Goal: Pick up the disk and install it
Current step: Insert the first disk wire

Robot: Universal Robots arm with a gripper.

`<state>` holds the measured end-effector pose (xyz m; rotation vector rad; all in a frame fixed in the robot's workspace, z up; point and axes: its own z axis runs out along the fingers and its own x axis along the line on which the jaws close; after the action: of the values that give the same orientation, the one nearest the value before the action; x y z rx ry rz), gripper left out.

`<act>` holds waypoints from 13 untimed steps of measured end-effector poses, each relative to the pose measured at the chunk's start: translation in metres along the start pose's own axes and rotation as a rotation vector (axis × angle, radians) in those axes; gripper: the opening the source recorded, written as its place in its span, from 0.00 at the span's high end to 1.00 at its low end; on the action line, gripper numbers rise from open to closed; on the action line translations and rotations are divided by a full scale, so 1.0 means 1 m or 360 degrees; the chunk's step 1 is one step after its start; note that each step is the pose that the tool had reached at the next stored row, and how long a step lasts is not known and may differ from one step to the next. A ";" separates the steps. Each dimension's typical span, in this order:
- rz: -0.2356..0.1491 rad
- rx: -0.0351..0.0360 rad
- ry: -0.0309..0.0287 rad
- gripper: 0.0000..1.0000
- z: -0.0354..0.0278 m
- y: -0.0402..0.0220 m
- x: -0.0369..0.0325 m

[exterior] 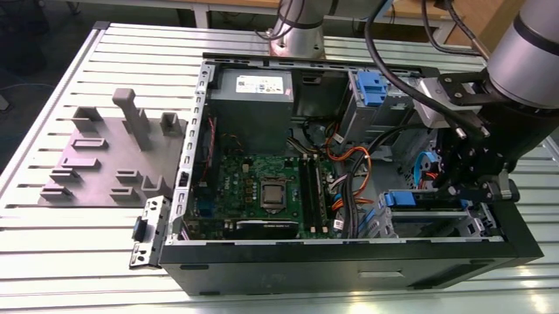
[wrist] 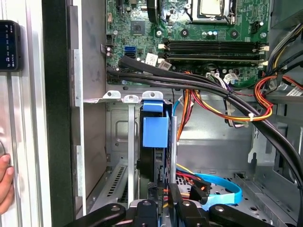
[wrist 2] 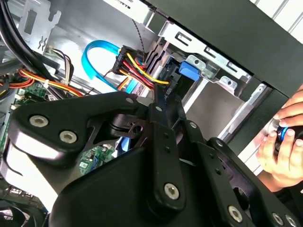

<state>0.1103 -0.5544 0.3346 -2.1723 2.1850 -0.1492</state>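
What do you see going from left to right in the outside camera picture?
Grey block tray → metal side bracket → green motherboard → orange cables → disk → gripper.

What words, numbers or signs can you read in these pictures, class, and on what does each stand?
None can be read.
White sticker on the power supply: print too small.
Motherboard markings: too small.
Dark device display: blurred.
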 end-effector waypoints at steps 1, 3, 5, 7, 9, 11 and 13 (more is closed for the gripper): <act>0.0000 0.0000 0.00000 0.76 -0.0008 -0.0001 0.0000; 0.0000 -0.0001 -0.00007 0.76 -0.0014 -0.0002 0.0000; 0.0000 -0.0001 0.00001 0.76 -0.0026 -0.0004 0.0001; 0.0000 -0.0002 -0.00005 0.76 -0.0030 -0.0005 0.0001; 0.0000 -0.0002 -0.00006 0.76 -0.0031 -0.0005 0.0001; 0.0000 -0.0002 -0.00002 0.76 -0.0032 -0.0005 0.0001; 0.0000 -0.0002 -0.00003 0.76 -0.0032 -0.0005 0.0001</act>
<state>0.1104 -0.5544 0.3379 -2.1730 2.1856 -0.1475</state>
